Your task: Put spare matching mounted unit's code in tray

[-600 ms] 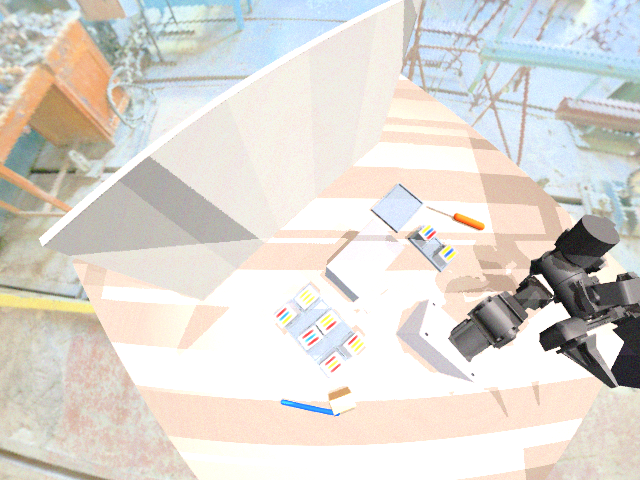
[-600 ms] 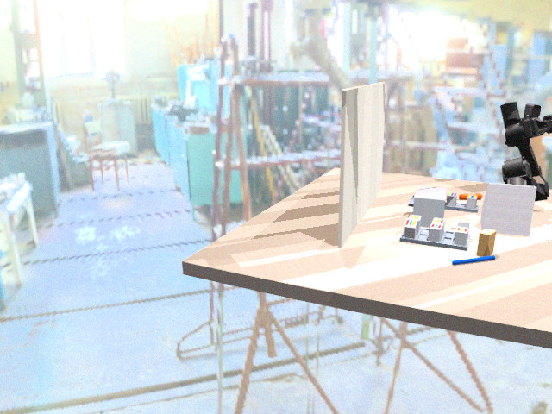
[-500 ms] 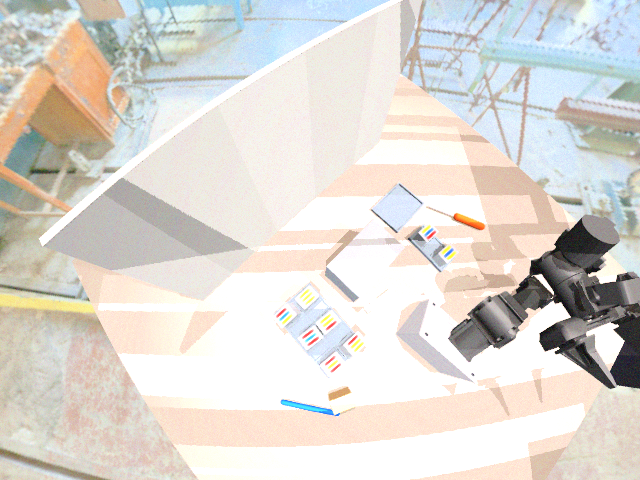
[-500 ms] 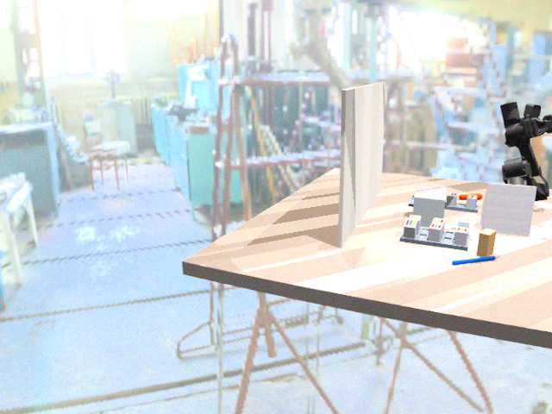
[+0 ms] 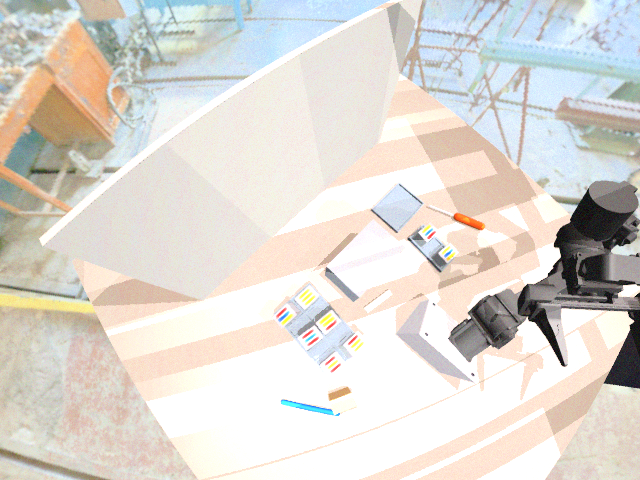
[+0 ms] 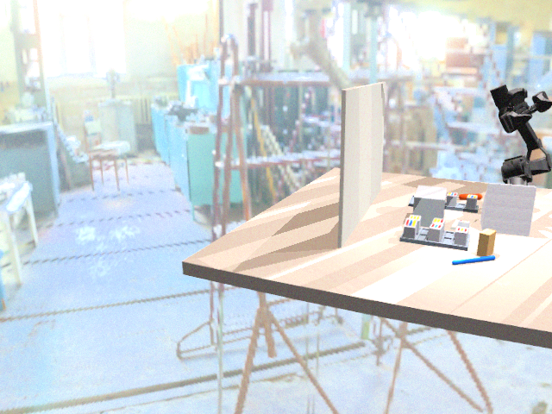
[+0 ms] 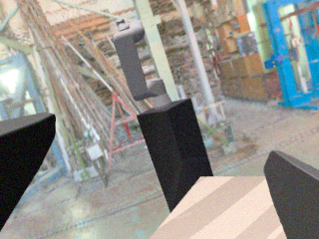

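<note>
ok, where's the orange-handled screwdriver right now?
In the top view the screwdriver lies on the table's far side, just right of the flat grey tray and beyond the small two-slot holder; nothing touches it.

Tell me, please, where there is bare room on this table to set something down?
Bare patches: the wide strip between the upright board and the rack of spares, and the near edge past the blue pen. It is crowded from the tray and screwdriver down past the small holder to the white panel.
</note>
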Motion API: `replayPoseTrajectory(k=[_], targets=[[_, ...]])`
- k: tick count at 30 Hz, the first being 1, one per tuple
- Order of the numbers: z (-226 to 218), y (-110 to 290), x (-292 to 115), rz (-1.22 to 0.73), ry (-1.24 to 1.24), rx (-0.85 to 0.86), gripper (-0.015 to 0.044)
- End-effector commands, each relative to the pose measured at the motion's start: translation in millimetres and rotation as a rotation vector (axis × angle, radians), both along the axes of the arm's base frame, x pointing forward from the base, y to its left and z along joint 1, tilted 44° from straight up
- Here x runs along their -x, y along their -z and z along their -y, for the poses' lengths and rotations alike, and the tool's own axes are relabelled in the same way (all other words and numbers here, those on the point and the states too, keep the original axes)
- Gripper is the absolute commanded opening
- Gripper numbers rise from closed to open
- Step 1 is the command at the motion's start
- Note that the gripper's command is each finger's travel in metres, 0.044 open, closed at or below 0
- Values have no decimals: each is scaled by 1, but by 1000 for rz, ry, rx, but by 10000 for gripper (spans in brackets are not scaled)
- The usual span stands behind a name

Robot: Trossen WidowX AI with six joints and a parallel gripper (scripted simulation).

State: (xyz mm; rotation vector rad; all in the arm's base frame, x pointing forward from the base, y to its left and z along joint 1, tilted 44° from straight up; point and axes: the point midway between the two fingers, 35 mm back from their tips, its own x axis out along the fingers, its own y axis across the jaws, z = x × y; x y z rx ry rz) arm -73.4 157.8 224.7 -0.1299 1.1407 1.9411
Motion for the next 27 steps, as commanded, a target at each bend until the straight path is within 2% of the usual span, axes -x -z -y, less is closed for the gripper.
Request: replayPoseTrajectory(k=[1, 13, 27], targets=[[-26, 5, -37, 76, 176, 178, 440], [-67, 36, -181, 295, 712, 786, 440], [-37, 95, -355, 676, 1123, 1448, 440]])
